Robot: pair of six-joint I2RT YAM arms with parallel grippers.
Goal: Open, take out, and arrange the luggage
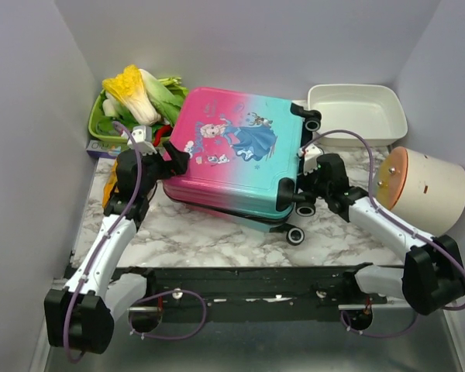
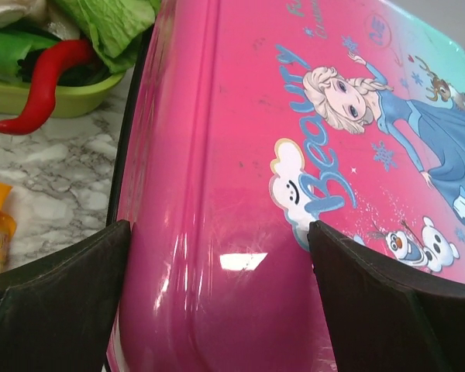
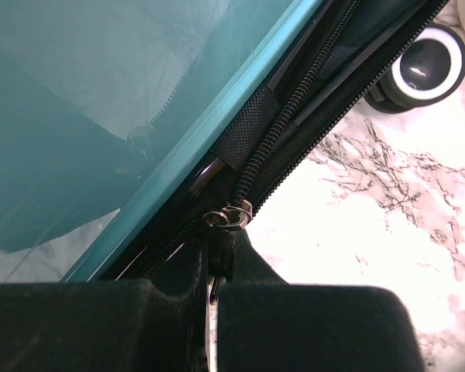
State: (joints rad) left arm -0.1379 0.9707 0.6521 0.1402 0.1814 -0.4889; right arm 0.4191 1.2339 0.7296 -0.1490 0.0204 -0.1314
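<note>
**Two hands at the luggage, one pinching its zipper**

The luggage lies flat in the middle of the marble table, printed side up. Its pink end faces left and its teal end faces right. Along the near side its lower shell shows beneath the upper one.

The left hand sits at the pink end with its fingers spread wide apart. One is outside the black edge trim and the other is over the printed face; whether they touch the shell cannot be told.

The right hand is at the teal end, near a black wheel. Its fingers are pressed together on the metal zipper pull, and the zipper teeth beyond it lie parted.

Behind the pink end stands a green basket of leafy vegetables, with a red chili draped over its rim. An orange packet lies on the table by the left arm. A white tray stands at the far right, just beyond the luggage.
</note>
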